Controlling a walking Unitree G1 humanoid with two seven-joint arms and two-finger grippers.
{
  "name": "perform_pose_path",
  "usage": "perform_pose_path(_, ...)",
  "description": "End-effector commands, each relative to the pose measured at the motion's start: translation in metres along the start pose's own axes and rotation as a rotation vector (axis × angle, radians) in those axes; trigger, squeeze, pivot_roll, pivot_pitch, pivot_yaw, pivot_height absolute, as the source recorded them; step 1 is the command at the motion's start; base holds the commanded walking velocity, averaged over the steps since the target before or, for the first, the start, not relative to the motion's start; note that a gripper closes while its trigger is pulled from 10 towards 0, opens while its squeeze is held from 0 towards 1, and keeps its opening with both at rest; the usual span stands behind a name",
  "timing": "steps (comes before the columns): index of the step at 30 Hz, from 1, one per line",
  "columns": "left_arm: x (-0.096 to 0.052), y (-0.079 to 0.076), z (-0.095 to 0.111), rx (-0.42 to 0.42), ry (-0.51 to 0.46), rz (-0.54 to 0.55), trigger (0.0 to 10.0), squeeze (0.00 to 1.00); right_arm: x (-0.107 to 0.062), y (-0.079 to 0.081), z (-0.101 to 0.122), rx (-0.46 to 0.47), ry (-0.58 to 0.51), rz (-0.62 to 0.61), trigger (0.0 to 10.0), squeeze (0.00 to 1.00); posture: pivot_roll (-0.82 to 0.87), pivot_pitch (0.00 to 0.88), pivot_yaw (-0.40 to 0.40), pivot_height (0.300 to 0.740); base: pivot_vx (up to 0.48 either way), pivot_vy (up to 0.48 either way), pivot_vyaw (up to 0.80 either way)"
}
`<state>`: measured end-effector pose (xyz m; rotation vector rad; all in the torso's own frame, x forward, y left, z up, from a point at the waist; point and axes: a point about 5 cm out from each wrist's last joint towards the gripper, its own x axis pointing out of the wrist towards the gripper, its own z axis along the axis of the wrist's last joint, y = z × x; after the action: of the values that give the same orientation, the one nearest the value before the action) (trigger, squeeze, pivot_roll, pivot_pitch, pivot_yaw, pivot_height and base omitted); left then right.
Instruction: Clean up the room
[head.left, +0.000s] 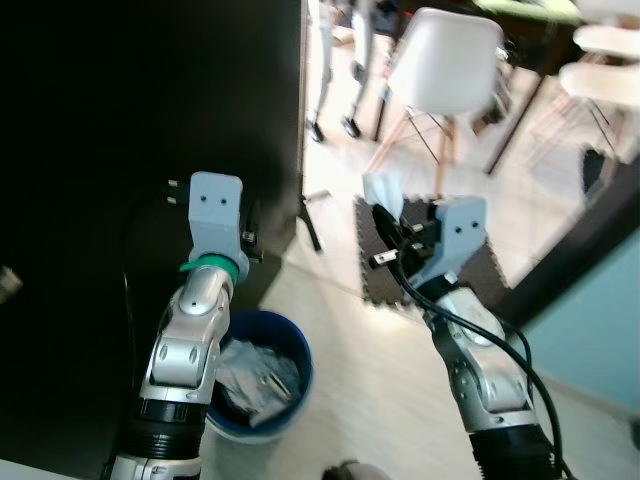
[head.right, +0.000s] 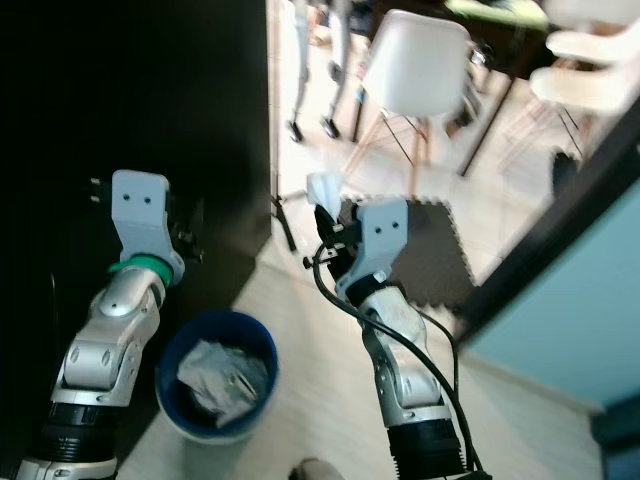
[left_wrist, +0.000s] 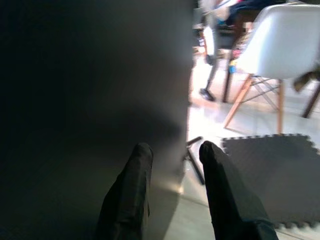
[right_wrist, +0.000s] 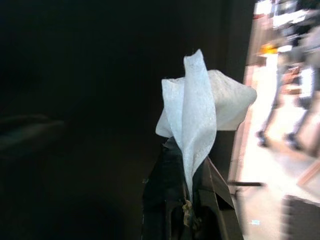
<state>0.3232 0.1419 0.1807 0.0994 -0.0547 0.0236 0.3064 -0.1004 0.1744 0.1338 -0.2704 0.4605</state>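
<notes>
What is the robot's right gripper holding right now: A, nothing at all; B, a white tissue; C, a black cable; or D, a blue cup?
B: in the right wrist view the right gripper is shut on a crumpled white tissue that sticks up from between its black fingers, and the head view shows the same white piece at that gripper's tip.

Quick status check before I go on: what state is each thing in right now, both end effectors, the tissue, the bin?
Right end effector: shut on the white tissue, raised in front of the robot.
White tissue: pinched at its lower end, standing up crumpled above the fingers.
Left end effector: open, nothing between its fingers, facing the dark panel.
Blue bin: upright on the floor, open-topped, crumpled grey-white waste inside.
White chair: upright.
</notes>
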Motion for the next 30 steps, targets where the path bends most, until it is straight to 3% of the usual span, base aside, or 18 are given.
perform_pose_path(1,-0.002,-0.002,-0.005,0.016,0.023,-0.009,10.0,0.0,-0.003,-0.002,-0.004,0.0,0.027,0.003,10.0,0.0,-0.1,0.005,-0.002,0.74,0.0,0.0,0.0)
perform_pose_path(6,-0.005,-0.006,-0.009,0.03,0.047,-0.053,10.0,0.0,-0.005,-0.003,-0.007,-0.017,0.048,0.001,10.0,0.0,-0.1,0.007,-0.001,0.74,0.0,0.0,0.0)
perform_pose_path(10,-0.012,-0.014,-0.024,0.083,0.138,-0.168,10.0,0.0,-0.008,-0.006,-0.023,-0.052,0.142,0.003,10.0,0.0,-0.09,0.011,0.002,0.74,0.0,0.0,0.0)
perform_pose_path(12,-0.023,-0.01,-0.037,0.094,0.216,-0.233,10.0,0.0,-0.01,-0.003,-0.033,-0.036,0.191,0.035,10.0,0.0,-0.08,0.043,0.004,0.74,0.0,0.0,0.0)
perform_pose_path(15,-0.029,-0.007,-0.042,0.098,0.245,-0.257,10.0,0.0,-0.009,-0.001,-0.037,-0.03,0.206,0.054,10.0,0.0,-0.07,0.047,0.004,0.74,0.0,0.0,0.0)
perform_pose_path(18,-0.062,0.019,-0.06,0.142,0.337,-0.298,10.0,0.0,-0.002,0.009,-0.056,-0.033,0.287,0.143,10.0,0.0,-0.01,0.13,-0.017,0.74,0.0,0.0,0.0)
perform_pose_path(19,-0.062,0.019,-0.06,0.142,0.337,-0.298,10.0,0.0,-0.002,0.009,-0.056,-0.033,0.287,0.143,10.0,0.0,-0.01,0.13,-0.017,0.74,0.0,0.0,0.0)
perform_pose_path(21,-0.09,0.038,-0.067,0.168,0.399,-0.34,10.0,0.0,0.001,0.018,-0.075,-0.033,0.371,0.212,10.0,0.0,0.02,0.177,-0.031,0.74,0.0,0.0,0.0)
perform_pose_path(22,-0.09,0.038,-0.067,0.168,0.399,-0.34,10.0,0.0,0.001,0.018,-0.075,-0.033,0.371,0.212,10.0,0.0,0.02,0.177,-0.031,0.74,0.0,0.0,0.0)
perform_pose_path(25,-0.123,0.058,-0.071,0.174,0.483,-0.351,10.0,0.0,0.0,0.028,-0.099,-0.025,0.475,0.27,10.0,0.0,0.08,0.248,-0.052,0.74,0.0,0.0,0.0)
perform_pose_path(30,-0.154,0.064,-0.062,0.155,0.512,-0.361,10.0,0.0,0.0,0.041,-0.116,0.012,0.537,0.28,10.0,0.0,0.13,0.31,-0.072,0.74,0.0,0.0,0.0)
